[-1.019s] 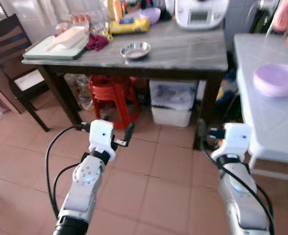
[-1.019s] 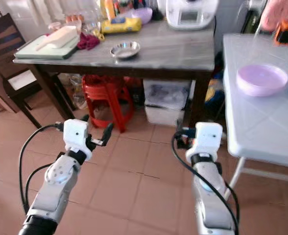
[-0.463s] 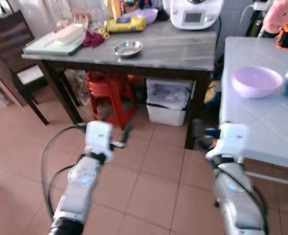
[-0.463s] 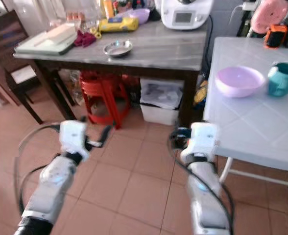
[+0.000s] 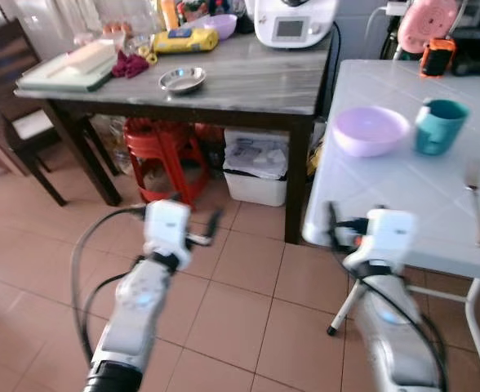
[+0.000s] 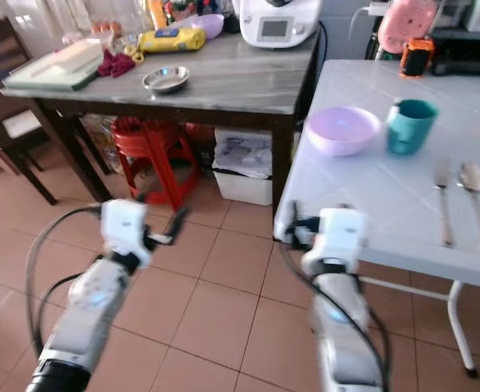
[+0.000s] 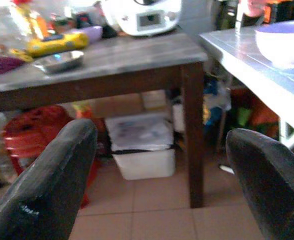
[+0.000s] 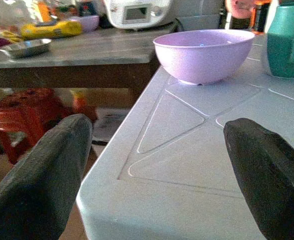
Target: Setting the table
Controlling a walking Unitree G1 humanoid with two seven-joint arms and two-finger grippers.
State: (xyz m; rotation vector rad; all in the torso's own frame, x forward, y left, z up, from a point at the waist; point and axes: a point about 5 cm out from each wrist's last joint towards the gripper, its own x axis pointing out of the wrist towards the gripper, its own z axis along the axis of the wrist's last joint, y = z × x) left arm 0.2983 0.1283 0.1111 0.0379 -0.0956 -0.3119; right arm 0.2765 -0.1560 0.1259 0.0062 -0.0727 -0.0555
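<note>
Grippers both spread and empty: your left gripper (image 5: pixel 193 229) hangs over floor tiles, your right gripper (image 8: pixel 152 150) at the white table (image 6: pixel 387 196) corner, near the lilac bowl (image 6: pixel 341 130) and what looks like a teal cup (image 6: pixel 408 125).

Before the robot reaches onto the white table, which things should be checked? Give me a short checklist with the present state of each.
1. Right gripper open: ok, fingers wide apart.
2. Right gripper at the white table corner: ok.
3. Purple bowl upright, free to grasp: ok.
4. Teal cup stands close beside the bowl, may be bumped: not ok.
5. Fork and spoon lie side by side: ok.
6. Left gripper open, holding nothing: ok.
</note>
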